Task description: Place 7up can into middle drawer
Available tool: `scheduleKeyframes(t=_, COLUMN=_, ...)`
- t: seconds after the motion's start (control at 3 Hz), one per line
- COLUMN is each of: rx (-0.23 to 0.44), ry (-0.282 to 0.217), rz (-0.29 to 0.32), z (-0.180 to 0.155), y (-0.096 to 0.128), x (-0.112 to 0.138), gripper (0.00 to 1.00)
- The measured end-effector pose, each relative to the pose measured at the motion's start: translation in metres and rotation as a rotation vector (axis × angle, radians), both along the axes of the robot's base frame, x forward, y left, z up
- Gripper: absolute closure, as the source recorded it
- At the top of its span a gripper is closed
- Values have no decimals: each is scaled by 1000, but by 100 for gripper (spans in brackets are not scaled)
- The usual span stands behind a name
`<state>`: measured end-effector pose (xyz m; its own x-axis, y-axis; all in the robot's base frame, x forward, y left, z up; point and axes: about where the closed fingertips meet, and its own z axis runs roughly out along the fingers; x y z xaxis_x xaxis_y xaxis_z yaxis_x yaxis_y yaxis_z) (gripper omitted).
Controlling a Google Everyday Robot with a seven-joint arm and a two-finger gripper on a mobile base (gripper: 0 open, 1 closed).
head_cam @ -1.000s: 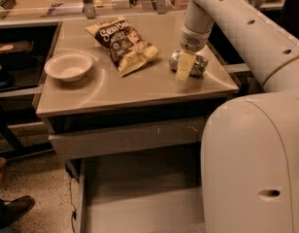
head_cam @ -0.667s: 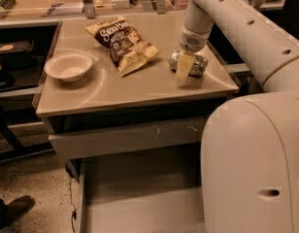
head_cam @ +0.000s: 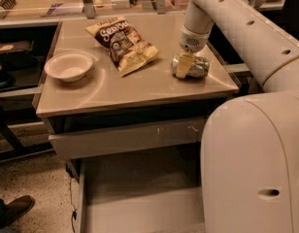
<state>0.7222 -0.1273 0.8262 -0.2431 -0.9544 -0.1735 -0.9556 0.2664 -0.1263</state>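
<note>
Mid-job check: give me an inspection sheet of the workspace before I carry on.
Surface: table top, tan, holds three things.
Job's things: 7up can lies on its side near the table's right edge; middle drawer stands open below.
Clutter: chip bag, white bowl.
Grippers: gripper down at the 7up can, from above.
Cables: thin dark line on the floor beside the drawer, perhaps a cable.
Surroundings: shoe at lower left.

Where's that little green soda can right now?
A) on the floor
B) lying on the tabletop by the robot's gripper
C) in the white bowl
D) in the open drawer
B: the 7up can lies on its side on the table, with the gripper down at it; the middle drawer stands open below.
</note>
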Motion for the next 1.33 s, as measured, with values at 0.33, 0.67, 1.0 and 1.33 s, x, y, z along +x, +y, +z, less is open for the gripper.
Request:
scheduleKeyframes(t=0.33, rx=0, ry=0, rz=0, z=0, y=0, x=0, gripper=87)
scheduleKeyframes(t=0.67, rx=6, ry=-13, rz=10, z=3, y=2, x=-4, gripper=100)
scheduleKeyframes(t=1.0, rx=13, ry=-13, rz=-6, z=10, y=-3, x=-24, gripper=100)
scheduleKeyframes(t=1.33, rx=18, ry=10, rz=-41, z=10, y=-11, x=-59, gripper=100)
